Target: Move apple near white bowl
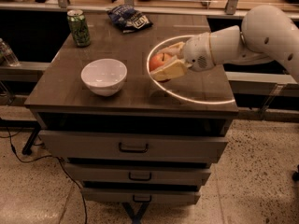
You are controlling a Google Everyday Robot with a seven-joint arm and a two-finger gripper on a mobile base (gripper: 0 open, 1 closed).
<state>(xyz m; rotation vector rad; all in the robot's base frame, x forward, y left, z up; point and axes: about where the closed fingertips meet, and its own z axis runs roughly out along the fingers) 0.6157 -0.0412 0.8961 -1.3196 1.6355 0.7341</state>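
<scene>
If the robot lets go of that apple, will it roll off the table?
Probably a little. The apple is round, so once the gripper, shut on it over the tabletop, releases, it may roll. The top looks flat and smooth, so nothing much would stop it. Set down gently near the white bowl, it likely stays.
</scene>
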